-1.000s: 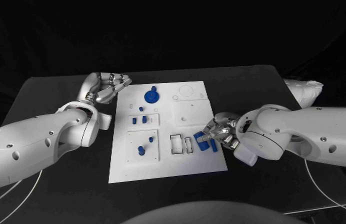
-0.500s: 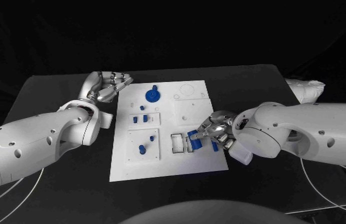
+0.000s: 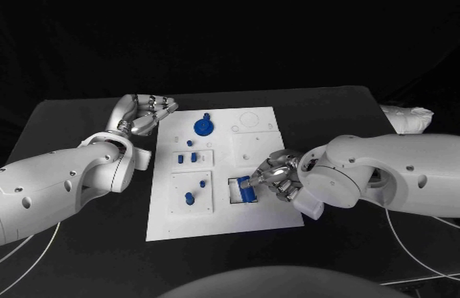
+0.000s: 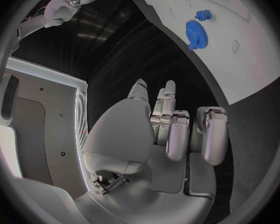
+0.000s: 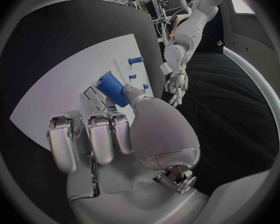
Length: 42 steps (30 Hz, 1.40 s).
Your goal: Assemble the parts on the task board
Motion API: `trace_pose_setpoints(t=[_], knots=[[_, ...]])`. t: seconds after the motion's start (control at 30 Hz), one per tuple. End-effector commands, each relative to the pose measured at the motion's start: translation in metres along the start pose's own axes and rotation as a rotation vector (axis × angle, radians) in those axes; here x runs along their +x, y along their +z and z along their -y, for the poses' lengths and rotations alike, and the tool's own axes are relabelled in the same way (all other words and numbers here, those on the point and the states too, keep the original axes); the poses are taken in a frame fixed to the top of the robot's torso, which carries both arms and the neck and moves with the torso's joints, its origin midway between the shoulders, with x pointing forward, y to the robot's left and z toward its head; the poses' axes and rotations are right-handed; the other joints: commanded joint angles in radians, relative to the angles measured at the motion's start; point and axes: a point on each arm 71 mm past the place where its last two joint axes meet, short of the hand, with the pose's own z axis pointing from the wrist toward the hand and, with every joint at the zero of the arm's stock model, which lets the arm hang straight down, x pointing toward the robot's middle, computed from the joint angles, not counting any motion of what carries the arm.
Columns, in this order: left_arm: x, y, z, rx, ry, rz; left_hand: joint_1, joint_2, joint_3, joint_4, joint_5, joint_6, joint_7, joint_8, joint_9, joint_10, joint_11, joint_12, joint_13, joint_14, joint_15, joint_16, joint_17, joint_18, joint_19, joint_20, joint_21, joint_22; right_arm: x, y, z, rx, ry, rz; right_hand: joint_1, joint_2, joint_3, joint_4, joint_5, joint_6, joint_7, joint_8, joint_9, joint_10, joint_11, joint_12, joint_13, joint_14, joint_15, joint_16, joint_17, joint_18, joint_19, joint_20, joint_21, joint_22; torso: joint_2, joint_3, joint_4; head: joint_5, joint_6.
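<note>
Black table (image 3: 86, 258) carries the white task board (image 3: 223, 218), where at its near right the right hand (image 3: 273, 178) pinches a blue part (image 3: 247, 190) over the rectangular slots (image 3: 234, 190), while farther left the left hand (image 3: 143, 115), fingers curled on nothing, hovers beside the board's far-left corner near the blue gear (image 3: 202, 126).

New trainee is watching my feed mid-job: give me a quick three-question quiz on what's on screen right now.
1. True or false: the right hand holds a blue block.
2. Where is the left hand? A) off the task board's far left corner, over the black table B) on the blue gear C) inside a rectangular slot
3. Fill in: the left hand holds ____.

Key: 1 true; 2 A; 3 nothing
</note>
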Motion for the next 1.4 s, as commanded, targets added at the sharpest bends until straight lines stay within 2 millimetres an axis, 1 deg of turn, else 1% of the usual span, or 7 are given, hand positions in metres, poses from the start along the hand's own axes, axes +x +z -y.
trace_pose_setpoints(t=[0.03,0.43,0.77,0.97,1.1,1.17,1.4], knots=[[0.002,0.0,0.002,0.014,-0.008,-0.018,0.0,0.013,-0.006,0.0,0.006,0.008,-0.002,0.002,0.0,0.001,0.0,-0.004,-0.001,0.102,-0.005,0.003,0.263,-0.015,0.105,-0.004,0.002,0.263,0.003,0.004,-0.001,0.016,0.004,-0.048,-0.009,0.006,0.0,0.01,-0.008,0.111,-0.053,-0.007,0.002,0.105,-0.008,0.003,0.263,0.104,-0.01,0.004,0.263,-0.007,0.105,-0.007,0.004,0.263,0.001,-0.0001,0.0004,0.004,0.0],[0.002,-0.001,0.002,0.013,-0.008,-0.016,0.0,0.013,-0.006,0.0,0.006,0.008,-0.002,0.002,0.0,0.001,0.0,-0.004,-0.001,0.102,-0.005,0.003,0.263,-0.015,0.105,-0.004,0.002,0.263,0.004,0.015,-0.002,0.055,-0.002,-0.068,-0.014,0.003,-0.007,0.018,-0.022,0.116,-0.053,-0.015,-0.001,0.105,-0.009,0.003,0.263,0.104,-0.01,0.004,0.263,-0.007,0.105,-0.007,0.004,0.263,0.001,-0.0003,-0.0001,0.009,-0.004],[0.002,-0.001,0.002,0.013,-0.009,-0.017,0.0,0.013,-0.006,0.0,0.006,0.008,-0.002,0.002,0.0,0.001,0.0,-0.004,-0.001,0.102,-0.005,0.003,0.263,-0.015,0.105,-0.004,0.002,0.263,0.004,0.018,-0.002,0.078,-0.005,-0.062,-0.022,0.0,-0.019,0.03,-0.042,0.121,-0.052,-0.028,-0.004,0.105,-0.009,0.003,0.263,0.104,-0.011,0.004,0.263,-0.007,0.105,-0.008,0.004,0.263,-0.001,0.0002,-0.0012,0.01,-0.007],[0.001,-0.001,0.002,0.013,-0.008,-0.016,0.0,0.013,-0.006,0.0,0.006,0.008,-0.002,0.002,0.0,0.001,0.0,-0.004,-0.001,0.102,-0.005,0.003,0.263,-0.015,0.105,-0.004,0.002,0.263,0.004,0.018,-0.002,0.082,-0.014,-0.052,-0.027,-0.003,-0.027,0.037,-0.049,0.119,-0.05,-0.037,-0.006,0.105,-0.007,0.003,0.263,0.104,-0.013,0.004,0.263,-0.007,0.105,-0.009,0.004,0.263,0.0,0.0002,-0.0011,0.011,-0.007],[0.0,-0.002,0.002,0.012,-0.008,-0.015,0.0,0.013,-0.006,0.0,0.006,0.008,-0.002,0.002,0.0,0.001,0.0,-0.004,-0.001,0.102,-0.005,0.003,0.263,-0.015,0.105,-0.004,0.002,0.263,0.005,0.018,-0.002,0.084,-0.025,-0.045,-0.037,-0.016,-0.045,0.045,-0.07,0.111,-0.045,-0.05,-0.01,0.105,-0.003,0.003,0.263,0.104,-0.01,0.004,0.263,-0.007,0.105,-0.008,0.004,0.263,0.0,0.0008,-0.0009,0.012,-0.005],[0.0,-0.002,0.002,0.012,-0.009,-0.016,0.0,0.013,-0.006,0.0,0.006,0.008,-0.002,0.002,0.0,0.001,0.0,-0.004,-0.001,0.102,-0.005,0.003,0.263,-0.015,0.105,-0.004,0.002,0.263,0.004,0.019,-0.002,0.086,-0.032,-0.041,-0.043,-0.021,-0.054,0.049,-0.081,0.108,-0.043,-0.055,-0.011,0.105,-0.001,0.003,0.263,0.104,-0.008,0.004,0.263,-0.007,0.105,-0.007,0.004,0.263,0.0,0.0002,-0.0004,0.011,-0.005],[0.0,-0.002,0.002,0.011,-0.009,-0.016,0.0,0.013,-0.006,0.0,0.006,0.008,-0.002,0.002,0.0,0.001,0.0,-0.004,-0.001,0.102,-0.005,0.003,0.263,-0.015,0.105,-0.004,0.002,0.263,0.003,0.019,-0.002,0.086,-0.051,-0.023,-0.07,-0.041,-0.095,0.066,-0.127,0.094,-0.037,-0.06,-0.009,0.105,0.004,0.003,0.263,0.104,0.001,0.004,0.263,-0.007,0.105,0.001,0.004,0.263,0.001,0.0002,-0.0016,0.011,-0.005]])
